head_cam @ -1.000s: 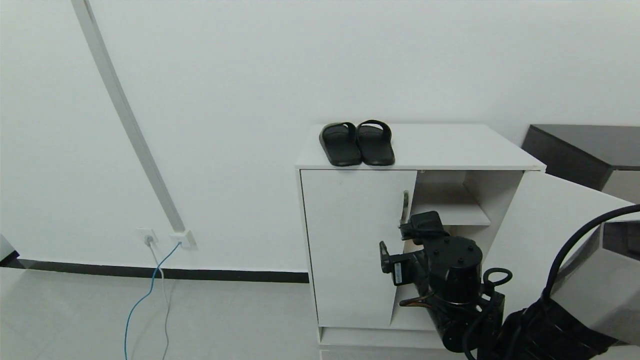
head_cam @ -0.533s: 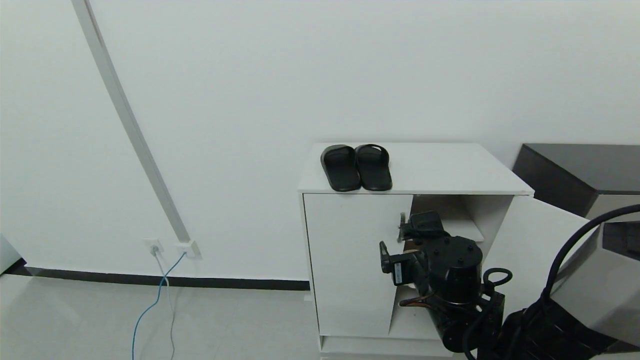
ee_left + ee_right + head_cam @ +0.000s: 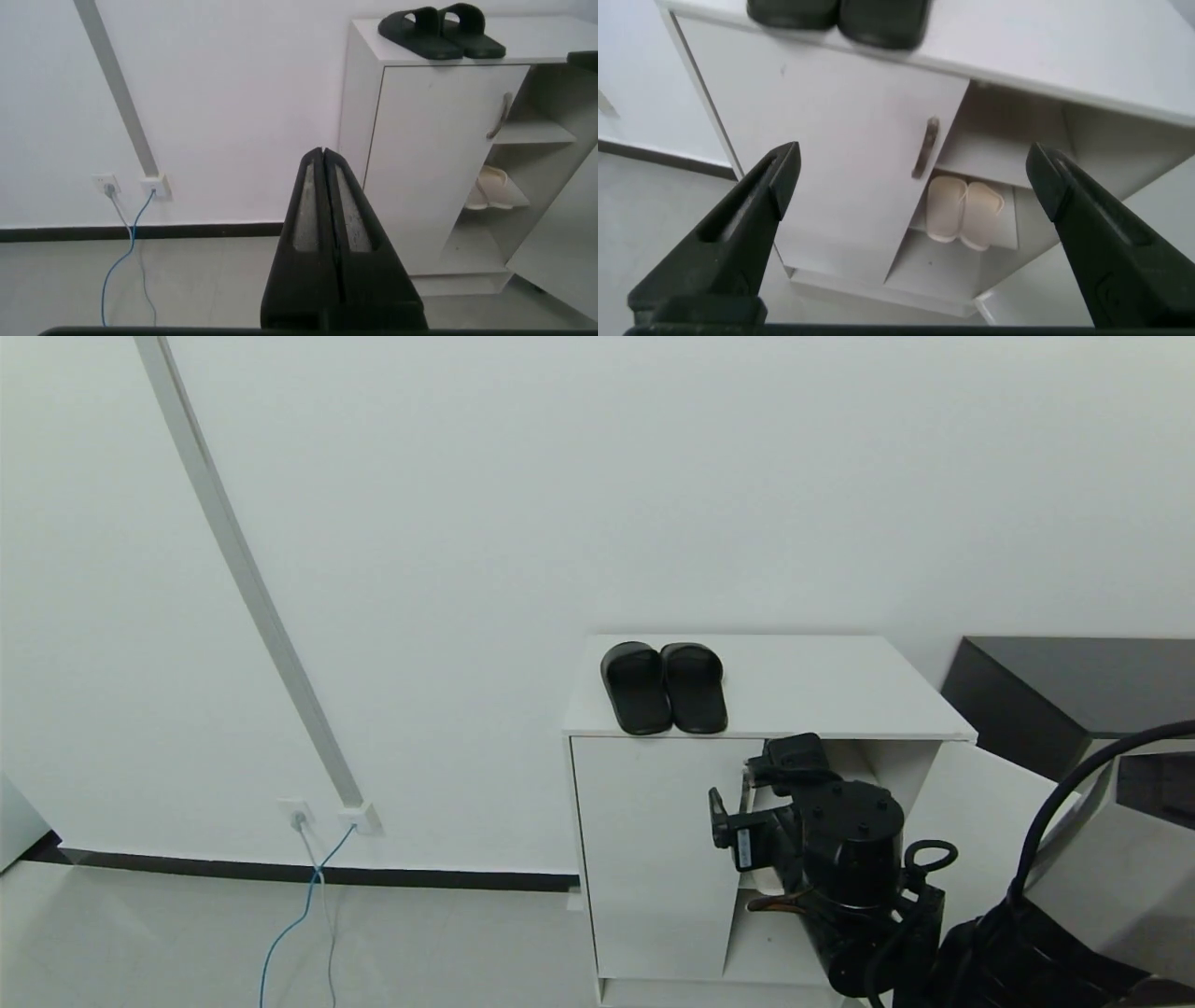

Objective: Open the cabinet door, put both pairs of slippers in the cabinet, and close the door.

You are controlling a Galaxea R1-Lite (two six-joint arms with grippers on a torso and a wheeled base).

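Left end effector: fingers pressed flat together, nothing between them, touching nothing. It hangs well apart from the cabinet, pointing at the wall beside it.

Right end effector: fingers spread wide, empty, no contact. It faces the cabinet front, clear of the left door's handle.

Black slippers: a pair side by side on the cabinet top, near its left front edge.

Pale slippers: a pair side by side on a shelf inside the cabinet, in the open right half.

Left door shut. Right door swung open.

Blue cable runs from a wall socket to the floor.
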